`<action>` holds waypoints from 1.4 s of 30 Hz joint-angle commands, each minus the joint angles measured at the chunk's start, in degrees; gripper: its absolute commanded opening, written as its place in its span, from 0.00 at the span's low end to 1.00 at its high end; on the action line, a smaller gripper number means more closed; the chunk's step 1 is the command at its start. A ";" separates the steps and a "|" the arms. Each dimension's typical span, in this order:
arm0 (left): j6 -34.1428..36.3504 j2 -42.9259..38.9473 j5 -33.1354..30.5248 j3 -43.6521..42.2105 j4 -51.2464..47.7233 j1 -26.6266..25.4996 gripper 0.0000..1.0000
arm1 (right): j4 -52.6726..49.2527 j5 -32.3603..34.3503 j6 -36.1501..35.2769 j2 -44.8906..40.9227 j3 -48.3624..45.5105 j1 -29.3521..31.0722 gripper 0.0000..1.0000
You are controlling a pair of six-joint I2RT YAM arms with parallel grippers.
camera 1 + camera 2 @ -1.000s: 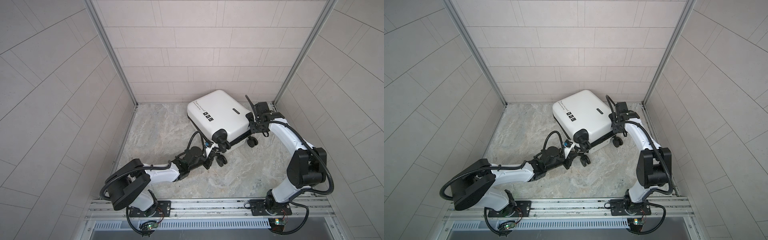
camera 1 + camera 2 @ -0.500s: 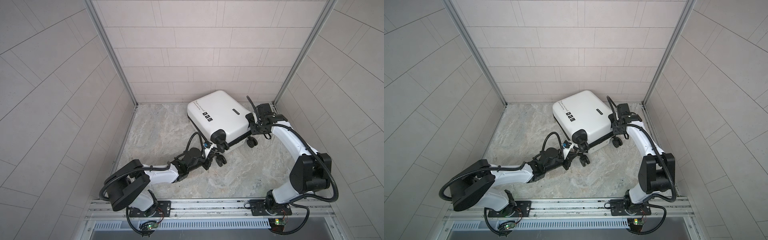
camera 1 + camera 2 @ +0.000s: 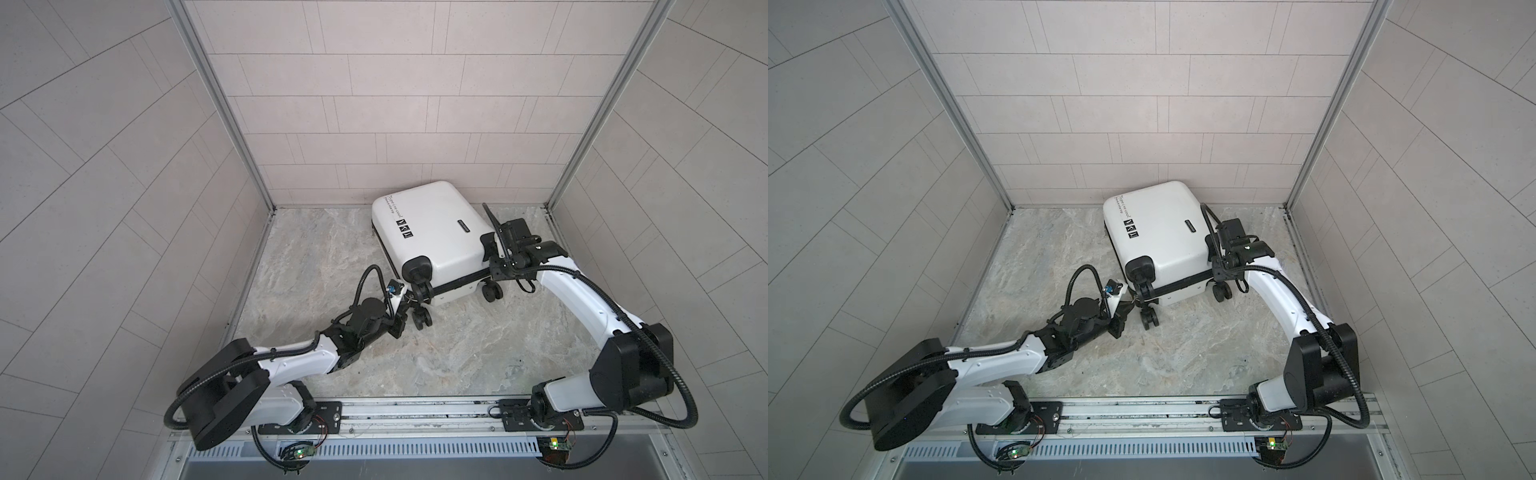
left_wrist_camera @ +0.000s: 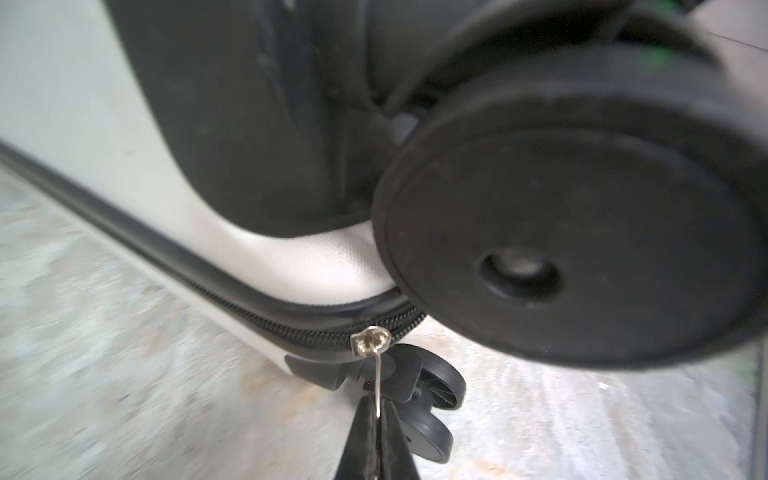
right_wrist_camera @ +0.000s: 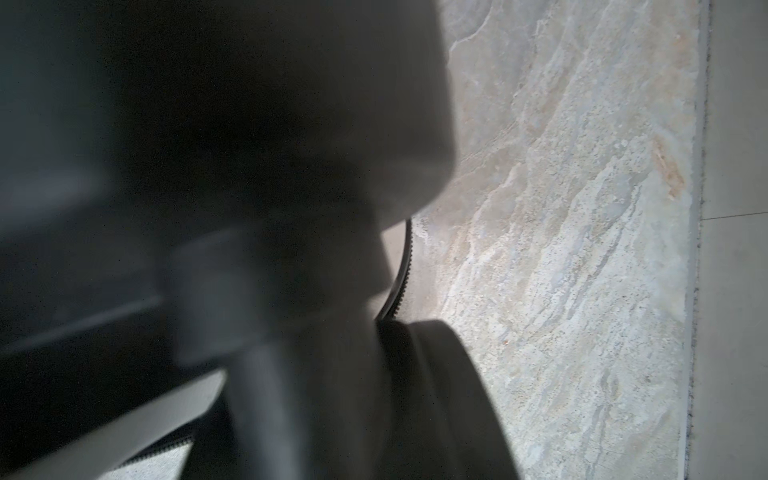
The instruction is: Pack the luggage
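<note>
Lying flat by the rear wall [image 3: 395, 104], luggage [image 3: 432, 232], closed: left gripper [image 4: 376, 415] clenched on zipper pull [image 4: 377, 374], apparently to draw it round the corner; right gripper [image 3: 494, 258] sits at the neighbouring corner, likely bracing, grip state untellable.

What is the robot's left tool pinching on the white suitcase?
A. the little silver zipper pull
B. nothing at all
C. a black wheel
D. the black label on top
A: in the left wrist view the left tool is shut on the thin silver zipper pull, which hangs from the black zipper of the luggage.
</note>
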 commanded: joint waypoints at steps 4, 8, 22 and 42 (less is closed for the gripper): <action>1.23 -9.67 -6.69 -1.10 -3.00 0.61 0.00 | -3.21 2.12 7.09 -3.53 -1.34 8.65 0.29; 1.71 -12.25 -8.49 -2.41 -4.79 0.63 0.00 | -3.42 4.05 9.73 -3.56 -0.85 13.82 0.29; 3.59 -11.26 1.86 -2.62 -2.50 0.60 0.00 | -4.46 5.11 10.72 -1.53 2.30 17.45 0.28; 3.36 -5.84 -3.54 0.55 5.25 -7.10 0.00 | -4.62 5.14 11.20 -0.97 2.75 18.55 0.26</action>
